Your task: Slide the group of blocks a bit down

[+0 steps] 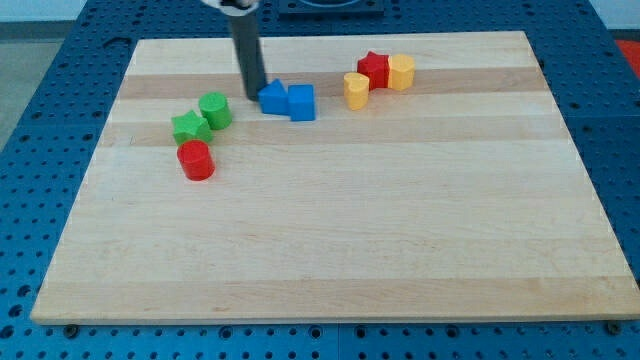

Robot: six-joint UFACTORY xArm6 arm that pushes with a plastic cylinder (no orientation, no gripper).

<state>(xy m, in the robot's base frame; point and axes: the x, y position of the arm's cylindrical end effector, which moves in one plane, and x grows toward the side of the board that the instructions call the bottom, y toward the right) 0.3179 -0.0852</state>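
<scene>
My tip [253,96] rests on the board at the view's upper left of centre, touching or nearly touching the left side of a blue block [273,97]. A blue cube [302,102] sits against that block's right. To the left lie a green cylinder [215,110], a green star-like block [190,127] and a red cylinder [196,160], close together. To the right lie a yellow block [356,90], a red star-like block [374,69] and a yellow cylinder [401,72], close together.
The wooden board [330,230] lies on a blue perforated table [40,120]. The rod's upper part rises out of the view's top edge.
</scene>
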